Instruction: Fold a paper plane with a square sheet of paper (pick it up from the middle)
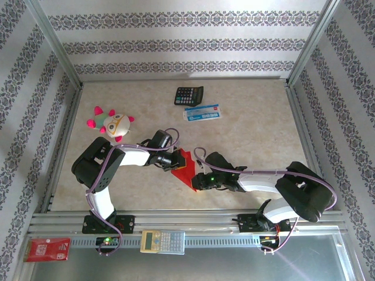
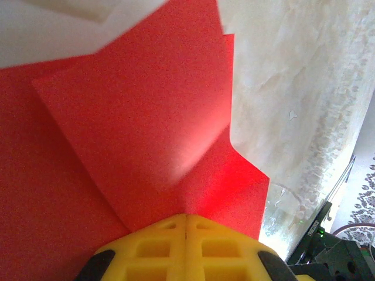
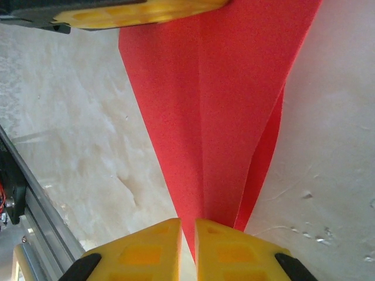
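Observation:
The red sheet of paper [image 1: 185, 167] is folded into a narrow pointed shape with a centre crease and sits mid-table between both arms. My left gripper [image 1: 174, 159] is at its wide upper-left end. In the left wrist view the yellow fingers [image 2: 186, 216] are pressed together where the paper's [image 2: 146, 117] creases meet. My right gripper [image 1: 198, 182] is at the lower, pointed end. In the right wrist view its jaws [image 3: 187, 222] stand a slit apart, with the paper's [image 3: 234, 88] tip in the slit. The left gripper's yellow fingers [image 3: 135, 12] show at the top of that view.
At the back of the table lie a black calculator [image 1: 188, 95] and a blue-and-white packet [image 1: 202, 112]. A plush toy [image 1: 111, 122] lies at the back left. On the near rail rest a yellow-grey calculator [image 1: 163, 240] and a red printed packet [image 1: 48, 249]. Metal frame posts edge both sides.

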